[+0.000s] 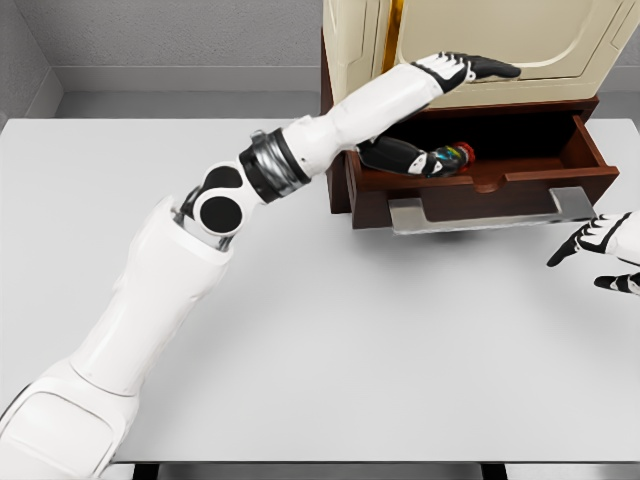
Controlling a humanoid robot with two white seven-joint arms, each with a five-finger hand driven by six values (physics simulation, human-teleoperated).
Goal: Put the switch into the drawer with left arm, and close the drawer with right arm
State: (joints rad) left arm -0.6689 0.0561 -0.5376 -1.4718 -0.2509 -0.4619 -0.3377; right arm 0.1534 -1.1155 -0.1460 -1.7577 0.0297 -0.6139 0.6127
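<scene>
The brown wooden drawer stands pulled out from the cabinet, with a flat metal handle along its front. Inside it, towards the left, my left hand holds the switch, a dark object with a red and blue end. My left hand reaches into the drawer near the cabinet's face, fingers and thumb gripping the switch. The left forearm hides part of the drawer's left corner. My right hand is over the table at the right edge, just in front of the handle's right end, fingers spread and not touching it.
The cream-coloured cabinet top rises above the drawer at the back right. The white table spreads out in front. My left arm crosses the table diagonally from the lower left.
</scene>
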